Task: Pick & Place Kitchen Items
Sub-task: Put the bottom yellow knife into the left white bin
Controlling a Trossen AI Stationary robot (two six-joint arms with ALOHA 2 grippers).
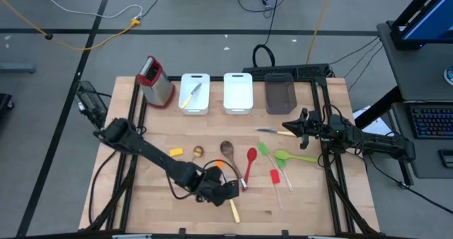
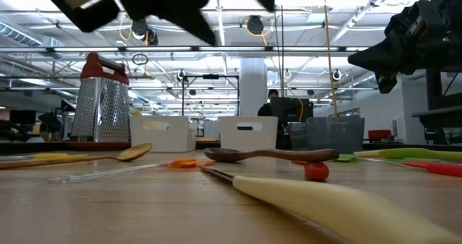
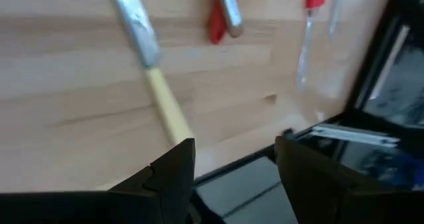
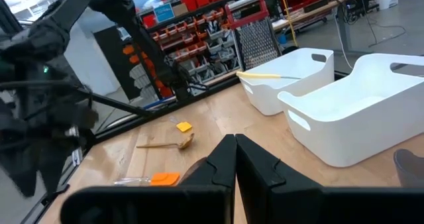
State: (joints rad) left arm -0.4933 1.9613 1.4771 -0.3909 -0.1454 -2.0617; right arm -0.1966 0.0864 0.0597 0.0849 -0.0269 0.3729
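Observation:
My left gripper is open and hangs over the near middle of the table. Just beyond its fingers lies a pale-handled knife, flat on the wood and touching neither finger. Around it lie a brown wooden spoon, a red spoon, an orange spatula, a red spatula, a green spatula and a lime-green spoon. My right gripper is shut and empty, raised beside another knife.
Along the far edge stand a steel grater, a white bin with a yellow-handled knife in it, a second white bin and a grey bin. A yellow spatula and a small wooden spoon lie left of centre.

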